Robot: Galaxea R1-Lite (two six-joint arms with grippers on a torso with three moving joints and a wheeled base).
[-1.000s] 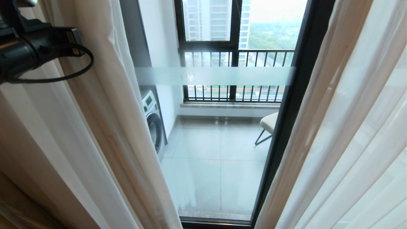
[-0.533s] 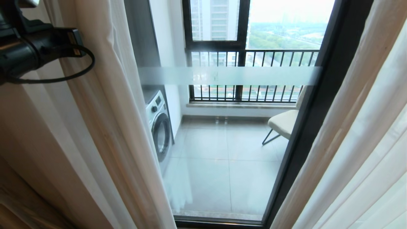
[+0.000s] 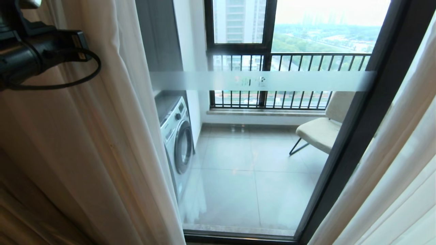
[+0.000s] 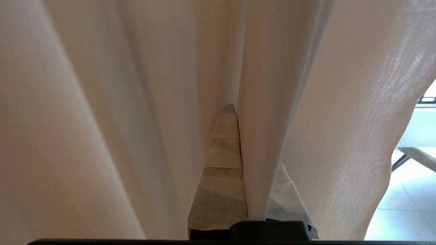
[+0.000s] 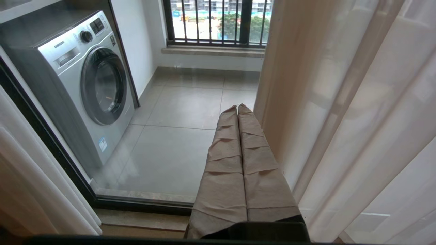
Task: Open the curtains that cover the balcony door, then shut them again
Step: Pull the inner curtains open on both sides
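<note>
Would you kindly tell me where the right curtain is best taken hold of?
Grip the right curtain by its free vertical inner edge, coming from the uncovered balcony door side. That edge hangs thin and unobstructed beside the shut right gripper, which should open first.

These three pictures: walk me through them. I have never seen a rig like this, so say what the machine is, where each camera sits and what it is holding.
It is a wheeled robot with two arms, each ending in a claw. The wide picture comes from its head, looking at the balcony door, with a washing machine and a chair behind the glass. The curtains hang parted to either side. The other two pictures come from cameras on the wrists. The left claw, its fingers wrapped in tape, is shut on a fold of the left curtain. The right claw is shut and empty, pointing at the glass beside the right curtain panel.
</note>
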